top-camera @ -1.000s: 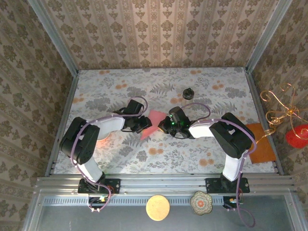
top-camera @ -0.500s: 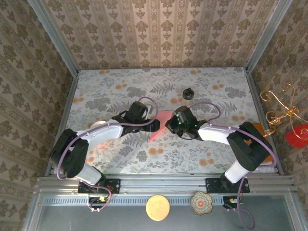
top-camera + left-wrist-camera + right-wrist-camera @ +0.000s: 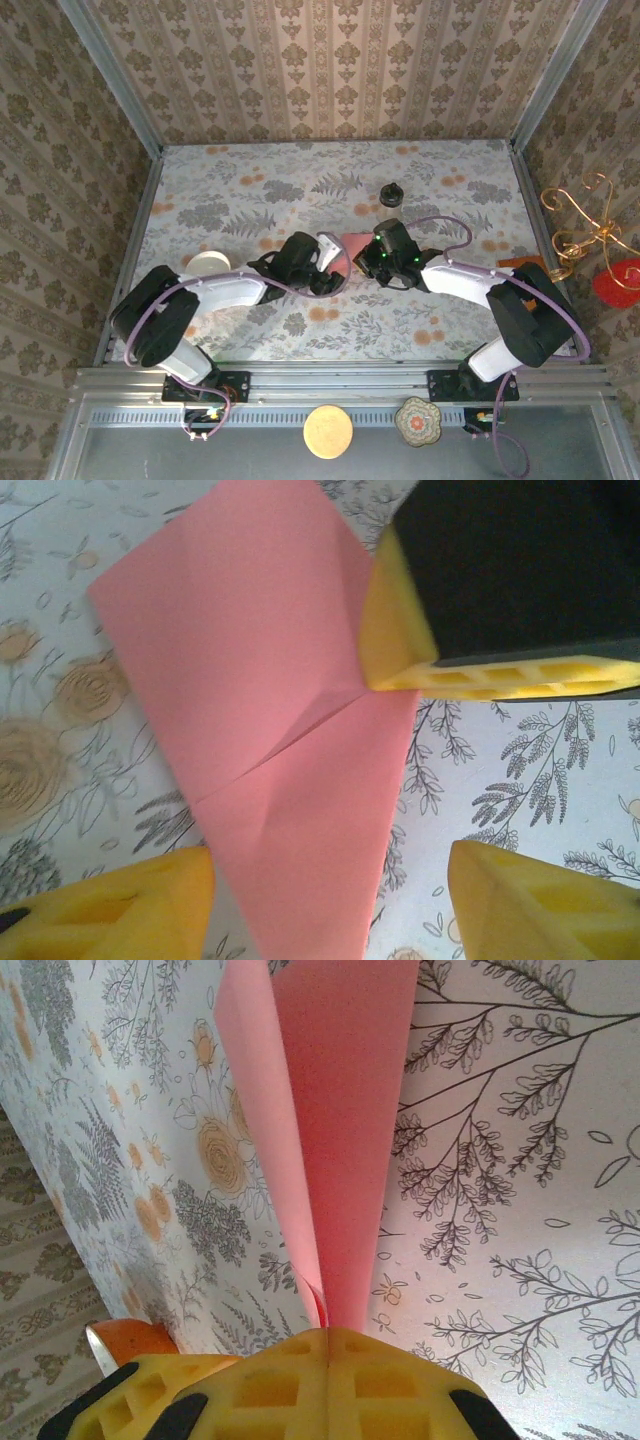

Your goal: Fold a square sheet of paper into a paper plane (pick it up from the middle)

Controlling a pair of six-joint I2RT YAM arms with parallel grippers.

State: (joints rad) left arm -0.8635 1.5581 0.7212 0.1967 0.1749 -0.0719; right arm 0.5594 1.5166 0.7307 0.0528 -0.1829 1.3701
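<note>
The square sheet of paper (image 3: 270, 680) is salmon pink and folded over, with a diagonal crease, tapering toward my left wrist camera. It stands up from the table at mid-table (image 3: 352, 244). My right gripper (image 3: 328, 1332) is shut on one edge of it, the folded layers (image 3: 340, 1110) running away from the pinch. In the left wrist view the right gripper's yellow fingers (image 3: 395, 630) clamp the paper's right edge. My left gripper (image 3: 330, 910) is open, its pads either side of the paper's narrow end. From above, the left gripper (image 3: 333, 264) sits just left of the right gripper (image 3: 363, 256).
A small dark-lidded jar (image 3: 391, 195) stands behind the grippers. A white round object (image 3: 208, 263) lies by the left arm. An orange sheet (image 3: 515, 264) peeks out behind the right arm. The floral table (image 3: 250, 190) is walled at the sides and back.
The left gripper has opened and let go of the paper, and its arm has swung right and nearer. The right gripper has carried the paper to the right.
</note>
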